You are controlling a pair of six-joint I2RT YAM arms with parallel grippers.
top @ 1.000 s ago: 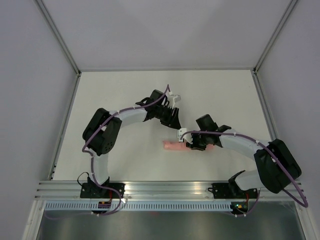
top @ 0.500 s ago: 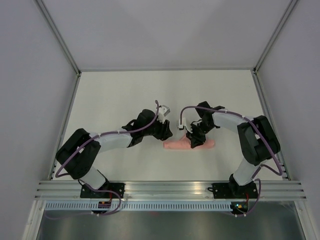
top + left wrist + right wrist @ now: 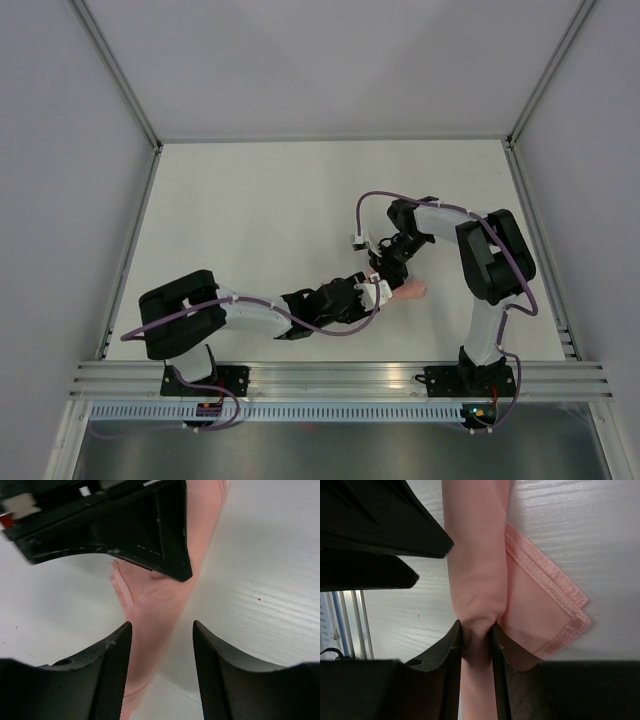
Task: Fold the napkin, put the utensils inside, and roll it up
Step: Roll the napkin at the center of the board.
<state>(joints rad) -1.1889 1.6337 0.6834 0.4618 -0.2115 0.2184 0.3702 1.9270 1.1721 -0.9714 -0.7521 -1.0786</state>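
Observation:
The salmon-pink napkin (image 3: pixel 477 570) is rolled into a tight tube lying on the white table, with a hemmed corner flap (image 3: pixel 547 605) loose beside it. My right gripper (image 3: pixel 477 625) is shut on the roll, pinching it between both fingers. In the top view my right gripper (image 3: pixel 388 272) sits over the roll and only its right end (image 3: pixel 411 289) shows. My left gripper (image 3: pixel 162 627) is open, its fingers on either side of the roll's (image 3: pixel 150 610) left end; in the top view the left gripper (image 3: pixel 368 292) reaches in from the near left. No utensils show.
The white table (image 3: pixel 250 200) is walled by pale panels at the left, far and right sides. A metal rail (image 3: pixel 340 375) runs along the near edge by the arm bases. The two grippers are very close together over the roll.
My left arm has swung from the far side of the roll down to the near side and now reaches the roll's left end. My right gripper stays in place on the roll.

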